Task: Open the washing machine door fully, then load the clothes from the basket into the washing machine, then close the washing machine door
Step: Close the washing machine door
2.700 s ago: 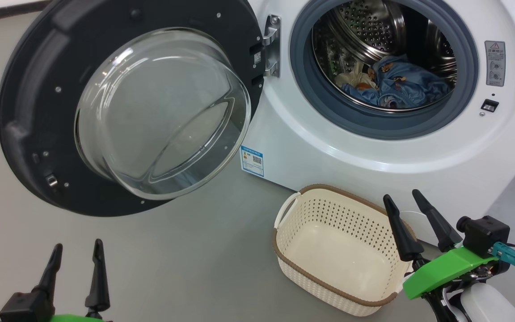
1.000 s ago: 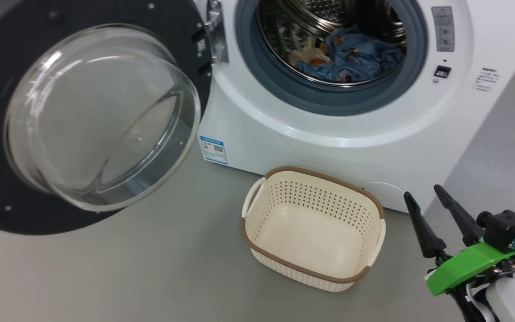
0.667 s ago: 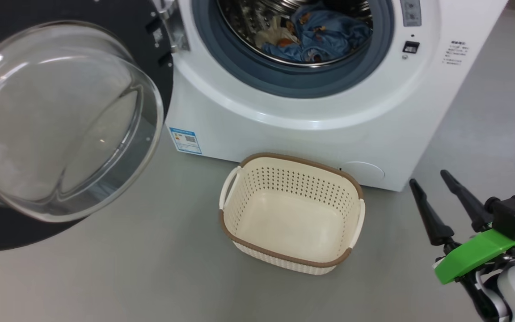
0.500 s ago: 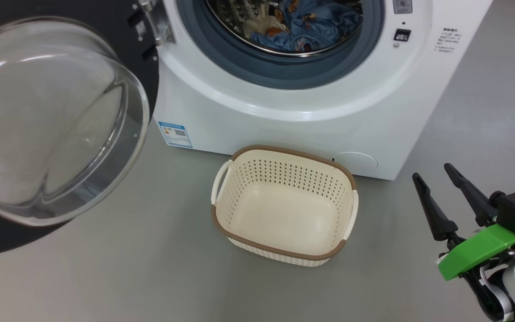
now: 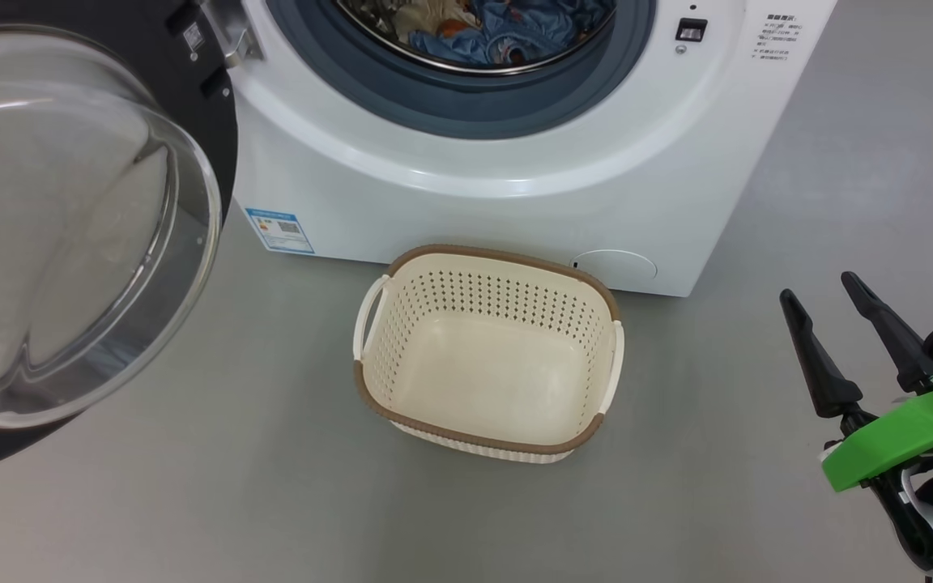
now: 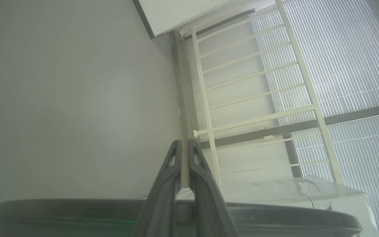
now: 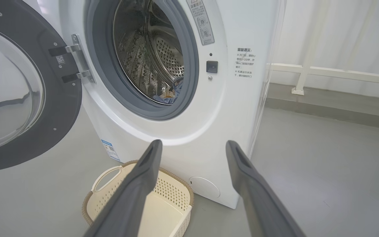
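Head view, door position: the washing machine door is hanging swung wide at the left of the washing machine, with its inner face toward the camera and the hinge at its right edge.
Door appearance: a wide glossy black rim is ringing a bulging clear glass bowl.
Door handling: it is judged rigid and fairly heavy, swinging only about the hinge. The glass is looking smooth, slippery and breakable, so a push is best placed on the black rim at the side far from the hinge, not on the bowl.
Clothes: the clothes are lying inside the drum, light-blue cloth with orange-brown figures and a cream piece beside it. They are judged soft, light and limp. Nothing is appearing to hang over the grey gasket.
Basket: the basket is sitting empty on the floor, just in front of the machine.
Right tool: the right tool is hovering at the lower right with its fingers spread apart, gripping nothing.
Left tool: the left tool is pointing toward a white railing with its fingers pressed together on nothing. A dark curved edge is crossing beneath it; whether that is the door rim cannot be told.
Stage: loading is appearing complete, and closing the door is not yet done.
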